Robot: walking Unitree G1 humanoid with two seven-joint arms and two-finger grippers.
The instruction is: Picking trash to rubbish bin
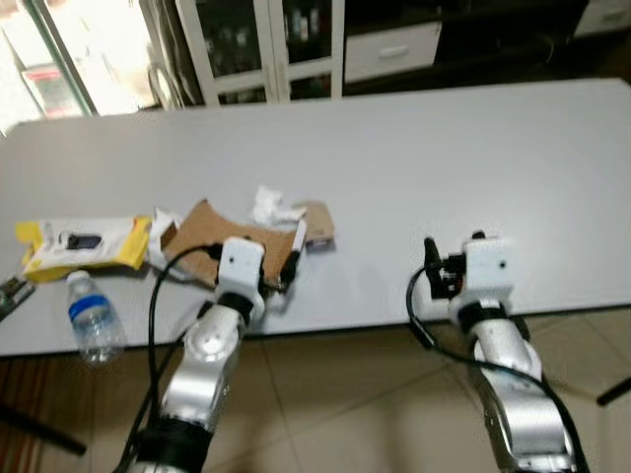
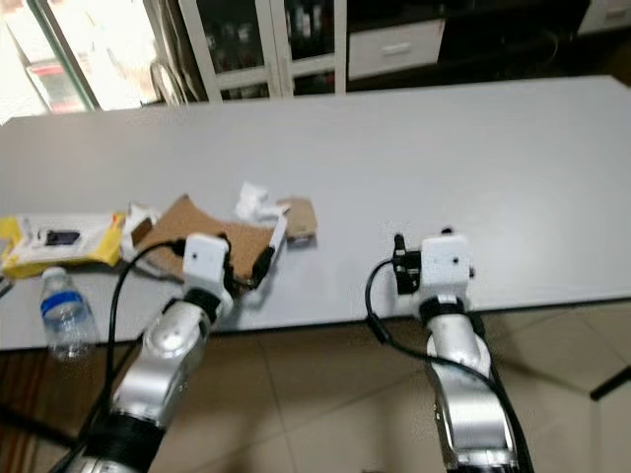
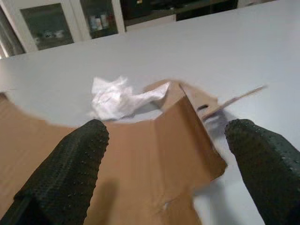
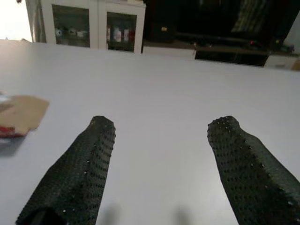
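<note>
Cardboard piece (image 1: pixel 212 236) lies flat at the table's (image 1: pixel 414 158) near edge, about 8 to 9 o'clock from centre; crumpled tissue (image 3: pixel 115 96) at its 1 o'clock. Left gripper (image 3: pixel 164 154), fingers wide, straddles the card. Likely light, stiff, thin: pinch the raised folded flap. Right gripper (image 4: pixel 161 154) wide, empty.

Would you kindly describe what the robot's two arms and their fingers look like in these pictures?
Both arms are rounded silver metal segments with black joints, each ending in a white boxy wrist block. A black cable loops alongside the left arm and another curls beside the right arm. The left gripper and right gripper each have two long black fingers with a dotted, rubbery texture.
</note>
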